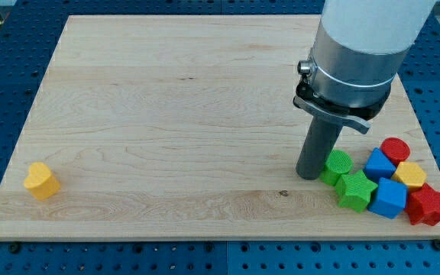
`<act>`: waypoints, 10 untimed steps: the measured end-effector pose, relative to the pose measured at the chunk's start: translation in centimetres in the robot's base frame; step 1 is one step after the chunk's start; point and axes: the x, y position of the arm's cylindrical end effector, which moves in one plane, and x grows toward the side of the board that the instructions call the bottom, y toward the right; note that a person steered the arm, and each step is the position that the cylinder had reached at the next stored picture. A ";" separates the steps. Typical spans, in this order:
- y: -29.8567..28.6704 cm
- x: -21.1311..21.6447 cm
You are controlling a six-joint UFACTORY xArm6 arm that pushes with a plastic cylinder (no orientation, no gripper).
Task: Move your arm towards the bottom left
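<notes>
My tip [309,176] is sitting on the surface [166,114] at the view's lower right, touching or just beside the green block [339,163]. No jaws on this rig, just a rod. Blocks are clustering right: green star [355,190], blue cube, blue triangle, red cylinder [395,150], yellow block [411,175], red star [428,205]. Yellow heart [41,180] is lying at bottom left. Judging progress: barely started, nearly the full board width left to cross.
</notes>
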 end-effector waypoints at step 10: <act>-24.7 3.6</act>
